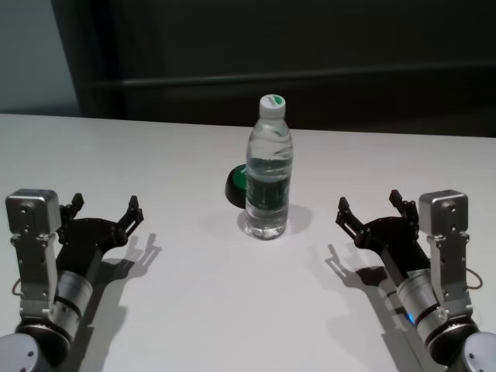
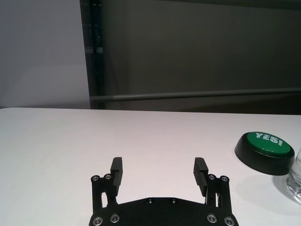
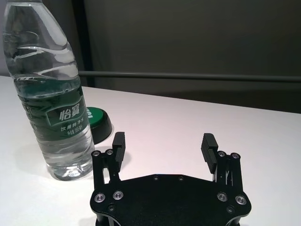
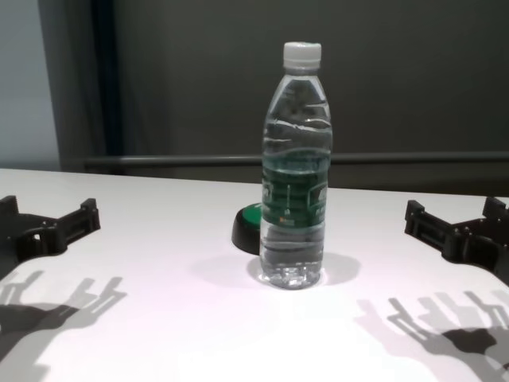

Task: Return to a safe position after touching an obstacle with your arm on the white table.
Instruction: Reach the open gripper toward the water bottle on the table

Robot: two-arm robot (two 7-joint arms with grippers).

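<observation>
White desk [image 1: 155,310] spreads broad and smooth under both arms, and the obstacle, a clear water bottle [image 1: 269,174] with a white cap and a dark green label band, stands upright near its middle. Just behind the bottle, on the robot's left side of it, sits a low black puck with a green top [image 1: 235,182]; from the head view I cannot tell whether the two touch.

Both arms sit low at the near corners of the desk, well apart from the bottle. The left hand [image 1: 105,209] hovers over the desk on the robot's left with its fingers spread apart and nothing between them. The right hand [image 1: 370,209] mirrors it on the right, fingers likewise apart and empty. Each wrist view shows the two black pads standing wide with only bare desk beyond them; the right wrist view shows the bottle off to one side, near but not between the fingers.

As a judgement: the bottle is upright and undisturbed and neither arm is against it, so the arms look parked in a symmetric resting pose. Either the touch and retreat are finished, or no approach has begun; these pictures cannot settle which. If finished, nothing is left but to hold this pose
</observation>
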